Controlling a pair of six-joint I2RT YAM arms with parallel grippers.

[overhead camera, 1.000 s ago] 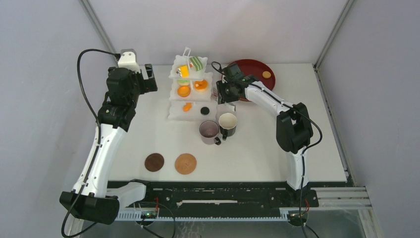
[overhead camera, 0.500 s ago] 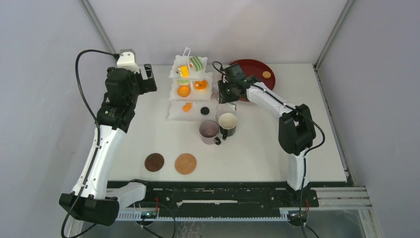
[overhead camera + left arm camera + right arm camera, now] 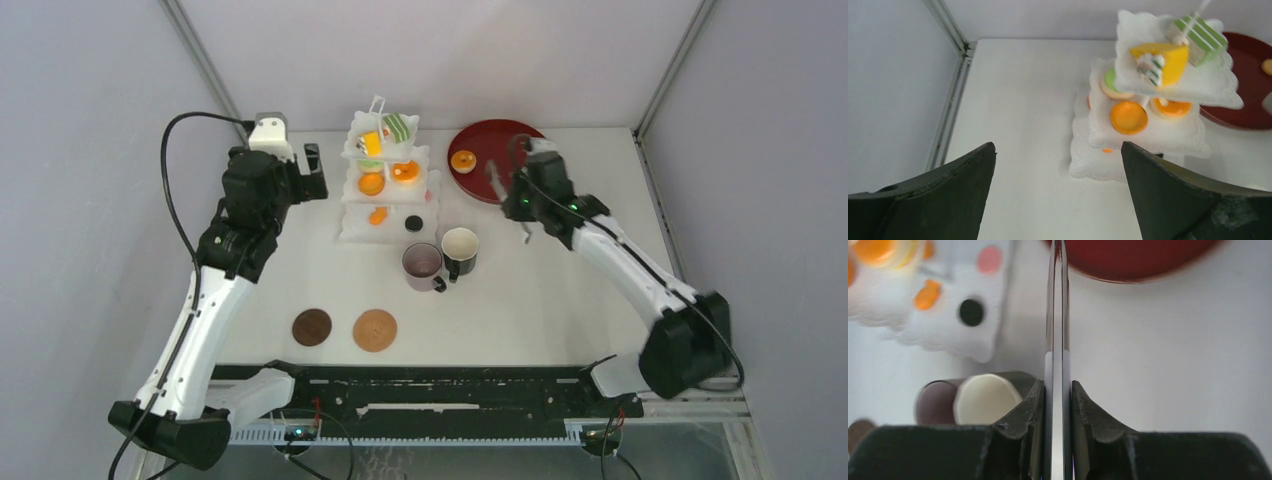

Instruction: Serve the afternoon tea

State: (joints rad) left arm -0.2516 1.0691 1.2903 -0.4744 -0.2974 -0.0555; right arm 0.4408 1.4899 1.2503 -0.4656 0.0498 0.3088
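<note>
Jaws of my right gripper [image 3: 1058,402] are clamped on the long metal tongs [image 3: 1058,300], near the dark red tray [image 3: 512,140]. My left gripper [image 3: 1058,195] gapes empty beside the white three-tier stand [image 3: 350,230]. The mauve mug [image 3: 421,265] and black mug [image 3: 460,248] touch, just before the stand. A dark coaster [image 3: 311,326] and a lighter coaster [image 3: 375,329] lie nearer me.

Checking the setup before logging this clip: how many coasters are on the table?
2. A dark brown coaster lies toward the near side, left of centre; a lighter brown coaster lies just right of it, apart. None seems hidden.
</note>
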